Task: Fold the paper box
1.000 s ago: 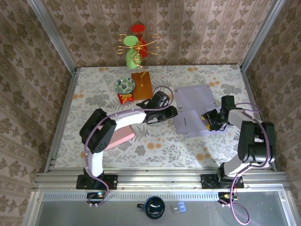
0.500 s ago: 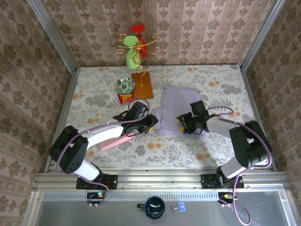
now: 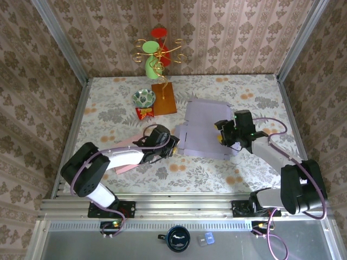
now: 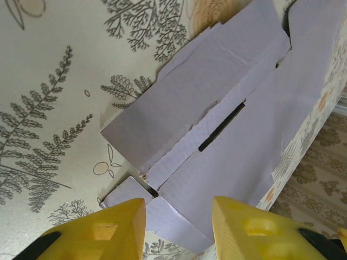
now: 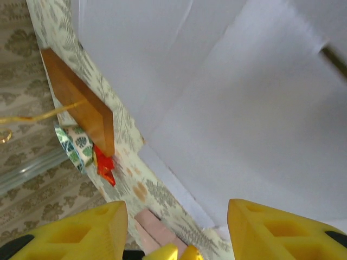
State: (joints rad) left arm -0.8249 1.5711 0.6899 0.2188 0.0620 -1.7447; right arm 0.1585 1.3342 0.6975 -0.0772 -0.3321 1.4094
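— Floral tablecloth (image 3: 108,116), damask walls: why does the paper box (image 3: 203,132) lie flat, centre-right?
— It is an unfolded lavender blank, with flaps and slot (image 4: 221,126) facing up, so each arm can reach an edge. I set the left gripper (image 3: 165,145) at its left corner, jaws apart and nothing between them. I judge it lined up on the small corner tab (image 4: 126,194).
— And the right gripper (image 3: 223,132)?
— I hold it over the right half of the blank, jaws likewise parted and empty, probably to pin the sheet while a flap is raised. Wooden board (image 3: 164,98), bowl (image 3: 143,97) and red packet (image 3: 144,112) stand apart, beyond the far-left corner.
— Any lettering?
— None on the blank. The packet's print is too small to read.
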